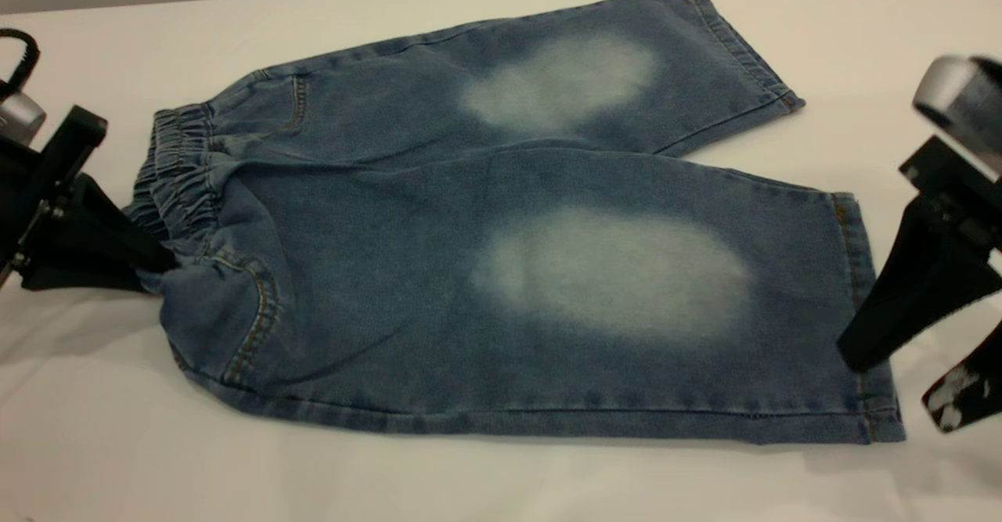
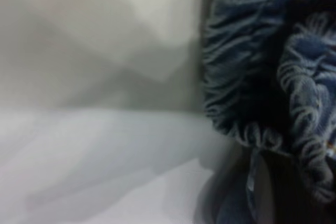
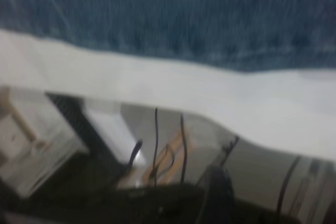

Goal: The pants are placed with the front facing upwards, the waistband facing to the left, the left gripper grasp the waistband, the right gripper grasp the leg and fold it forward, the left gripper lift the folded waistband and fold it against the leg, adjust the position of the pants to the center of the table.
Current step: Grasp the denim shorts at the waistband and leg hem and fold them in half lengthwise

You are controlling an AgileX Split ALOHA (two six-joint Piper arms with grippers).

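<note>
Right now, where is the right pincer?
Exterior view: the right pincer is open at the right edge, over the hem of the near leg of the pants.

No text, number, label or brand can be read in any view. The pants (image 1: 501,256) show only plain denim. The table (image 1: 470,483) bears no markings.

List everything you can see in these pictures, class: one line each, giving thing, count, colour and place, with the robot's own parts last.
Short blue denim pants: one, blue with two whitish faded ovals, lying flat, front up, elastic waistband to the left.
Plain white table: one, white, under the pants.
Black wedge-fingered left gripper: one, black, at the waistband, fingertips against the bunched cloth.
Black long-fingered right gripper: one, black with one white-scuffed fingertip, open at the near leg's hem.
</note>
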